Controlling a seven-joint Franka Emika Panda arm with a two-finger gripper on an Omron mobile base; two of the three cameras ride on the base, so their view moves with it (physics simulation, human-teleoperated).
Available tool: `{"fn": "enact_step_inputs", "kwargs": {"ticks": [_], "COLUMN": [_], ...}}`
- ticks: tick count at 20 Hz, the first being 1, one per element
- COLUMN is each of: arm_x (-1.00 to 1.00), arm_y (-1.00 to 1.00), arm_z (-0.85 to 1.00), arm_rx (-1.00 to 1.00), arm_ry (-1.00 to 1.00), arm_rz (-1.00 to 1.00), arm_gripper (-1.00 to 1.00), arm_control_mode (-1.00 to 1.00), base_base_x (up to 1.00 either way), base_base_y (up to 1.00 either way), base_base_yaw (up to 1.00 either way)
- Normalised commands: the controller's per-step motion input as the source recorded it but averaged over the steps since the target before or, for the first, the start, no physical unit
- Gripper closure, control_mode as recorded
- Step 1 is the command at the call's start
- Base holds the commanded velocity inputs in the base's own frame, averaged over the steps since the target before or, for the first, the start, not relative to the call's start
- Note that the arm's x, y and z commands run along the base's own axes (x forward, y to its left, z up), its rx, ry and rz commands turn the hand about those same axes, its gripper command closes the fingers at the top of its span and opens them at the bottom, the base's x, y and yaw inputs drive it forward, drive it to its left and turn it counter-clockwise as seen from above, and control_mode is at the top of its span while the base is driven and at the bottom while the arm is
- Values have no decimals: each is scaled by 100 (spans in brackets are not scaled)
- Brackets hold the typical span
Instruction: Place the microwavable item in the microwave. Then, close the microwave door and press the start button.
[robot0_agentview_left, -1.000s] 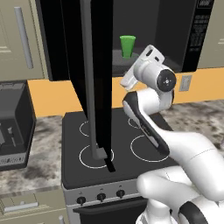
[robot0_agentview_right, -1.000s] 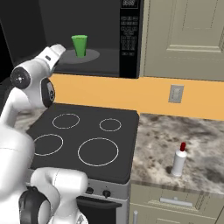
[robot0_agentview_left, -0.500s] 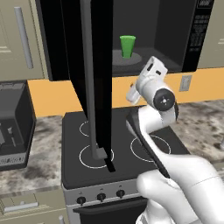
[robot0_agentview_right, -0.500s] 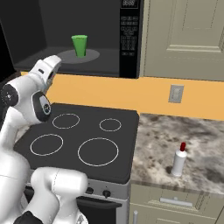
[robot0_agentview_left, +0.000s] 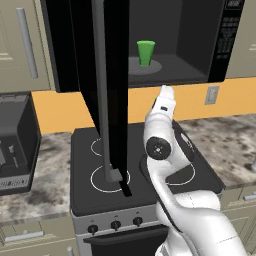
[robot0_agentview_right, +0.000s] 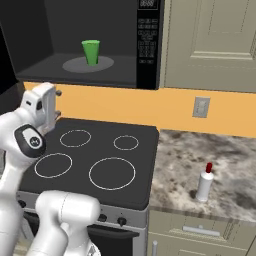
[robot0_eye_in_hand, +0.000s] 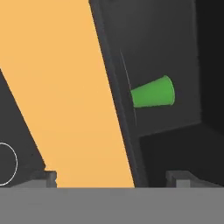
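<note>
While the arm is drawing back from the oven, these lines go from the biggest thing to the smallest.

Microwave (robot0_agentview_right: 75, 40): it is open, and its grey turntable carries the cup; the keypad strip is on its right side.

Microwave door (robot0_agentview_left: 102, 90): it stands wide open and sticks out over the stove, edge-on in the left base view, with its long grey bar handle toward the camera. It is not closed yet.

Stove (robot0_agentview_right: 100, 160): black top with four rings, nothing on it.

Change: a second ago the hand was higher, close to the mouth of the oven; now it is lower, below the oven floor and in front of the orange wall. I judge that the placing step is finished and the door comes next.

Hand (robot0_agentview_left: 165, 97): the fingers are spread fully and nothing is between them.

White bottle (robot0_agentview_right: 205, 182): it stands upright on the stone surface, well apart from the stove.

Green cup (robot0_agentview_left: 145, 53): it stands upright on the middle of the turntable, inside the microwave.
</note>
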Motion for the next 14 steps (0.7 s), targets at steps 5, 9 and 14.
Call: {"fn": "enact_step_inputs", "kwargs": {"ticks": [5,9,14], "arm_x": [0,-13,-28], "arm_y": [-6,14,45], "arm_z": [-58,-34,-8], "arm_rx": [-26,-31,-29], "arm_ry": [-11,-11,-8], "arm_rz": [-6,-15,-21], "arm_gripper": [-100,-100,-100], "arm_control_mode": [-100,-100,-100], "base_base_x": [0,0,0], "base_base_y": [0,0,0], "base_base_yaw": [0,0,0]}}
